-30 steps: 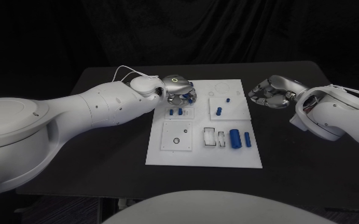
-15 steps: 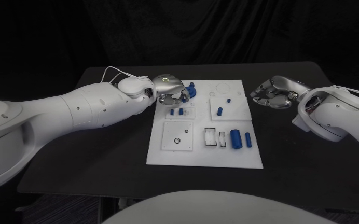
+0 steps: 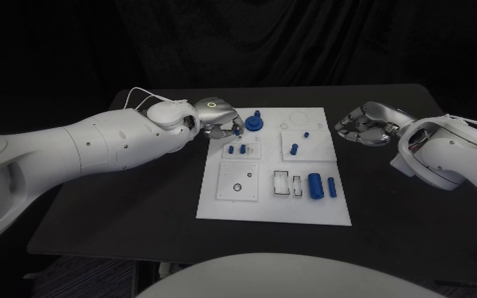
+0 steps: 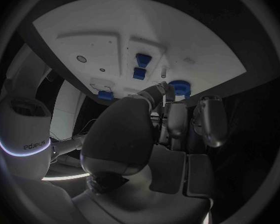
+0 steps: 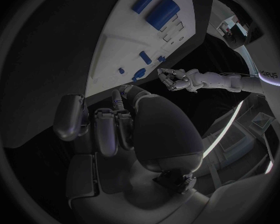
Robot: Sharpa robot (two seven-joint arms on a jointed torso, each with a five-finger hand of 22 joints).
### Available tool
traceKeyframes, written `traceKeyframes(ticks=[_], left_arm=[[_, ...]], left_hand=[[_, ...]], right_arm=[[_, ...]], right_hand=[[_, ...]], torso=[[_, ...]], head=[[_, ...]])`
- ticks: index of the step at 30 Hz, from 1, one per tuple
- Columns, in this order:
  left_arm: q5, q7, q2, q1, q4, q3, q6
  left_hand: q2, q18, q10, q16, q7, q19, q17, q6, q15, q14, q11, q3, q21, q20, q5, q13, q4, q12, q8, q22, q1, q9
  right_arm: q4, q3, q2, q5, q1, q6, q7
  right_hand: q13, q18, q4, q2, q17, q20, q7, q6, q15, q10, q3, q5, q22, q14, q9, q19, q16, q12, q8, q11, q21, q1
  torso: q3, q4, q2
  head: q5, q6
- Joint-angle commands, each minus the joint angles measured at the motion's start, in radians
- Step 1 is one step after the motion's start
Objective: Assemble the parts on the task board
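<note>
Assembly partway | blue gear part (image 3: 256, 123) stands at task board's (image 3: 273, 212) far-left corner, left hand (image 3: 218, 118) just beside it, fingers curled, apparently holding a small blue part | loose cylinders (image 3: 315, 184) still lie unplaced | right hand (image 3: 364, 125) curled, idle off-board

The task board (image 3: 270, 208) lies mid-table (image 3: 139, 201). On it, a round part (image 3: 256, 123) stands at eleven o'clock, the left hand (image 3: 217, 118) just beside it at nine. Two small parts (image 3: 236, 150) lie below; a peg (image 3: 294, 149) lies at one o'clock; two cylinders (image 3: 320, 185) lie at four. The right hand (image 3: 362, 124) hovers off the board's edge at two o'clock.
</note>
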Motion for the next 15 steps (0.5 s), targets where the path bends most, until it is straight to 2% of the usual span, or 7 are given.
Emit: traceKeyframes(ticks=[1, 11, 15], left_arm=[[0.001, -0.015, 0.0, 0.002, -0.001, 0.001, 0.017], [0.001, -0.021, 0.013, -0.001, -0.021, 0.001, 0.022], [0.001, -0.027, 0.021, -0.003, -0.029, 0.001, 0.02]], left_hand=[[-0.001, -0.006, 0.006, 0.002, 0.005, 0.003, -0.002, 0.004, 0.002, 0.005, 0.003, 0.002, 0.0, 0.001, 0.004, -0.002, 0.005, -0.006, -0.004, 0.172, -0.012, -0.001], [-0.002, -0.005, 0.008, -0.001, 0.006, 0.0, -0.007, 0.002, 0.004, 0.0, 0.004, 0.005, -0.004, 0.001, 0.009, -0.009, 0.003, -0.016, -0.008, 0.171, -0.01, -0.001], [-0.002, -0.005, 0.009, -0.002, 0.006, -0.001, -0.009, 0.002, 0.005, -0.002, 0.005, 0.006, -0.004, 0.001, 0.011, -0.01, 0.003, -0.019, -0.009, 0.171, -0.011, -0.002]], right_arm=[[-0.001, 0.001, 0.0, -0.001, -0.003, 0.01, -0.017], [-0.004, 0.001, 0.002, -0.001, -0.004, 0.011, -0.018], [-0.005, 0.001, 0.002, -0.001, -0.004, 0.012, -0.019]], right_hand=[[0.135, 0.015, 0.0, 0.002, 0.099, 0.001, 0.001, 0.0, 0.002, -0.005, 0.008, 0.004, 0.15, 0.068, -0.001, -0.008, -0.005, -0.007, -0.002, -0.002, -0.007, -0.011], [0.135, 0.015, 0.0, 0.002, 0.099, 0.001, 0.001, 0.0, 0.002, -0.005, 0.008, 0.004, 0.15, 0.068, -0.001, -0.008, -0.005, -0.007, -0.002, -0.002, -0.007, -0.011], [0.135, 0.015, 0.0, 0.002, 0.099, 0.001, 0.001, 0.0, 0.002, -0.005, 0.008, 0.004, 0.15, 0.068, -0.001, -0.008, -0.005, -0.007, -0.002, -0.002, -0.007, -0.011]], torso=[[0.0014, 0.0046, -0.002], [-0.0023, 0.0065, -0.002], [-0.0018, 0.0045, -0.003]], head=[[-0.004, 0.0], [-0.007, 0.0], [-0.005, 0.0]])
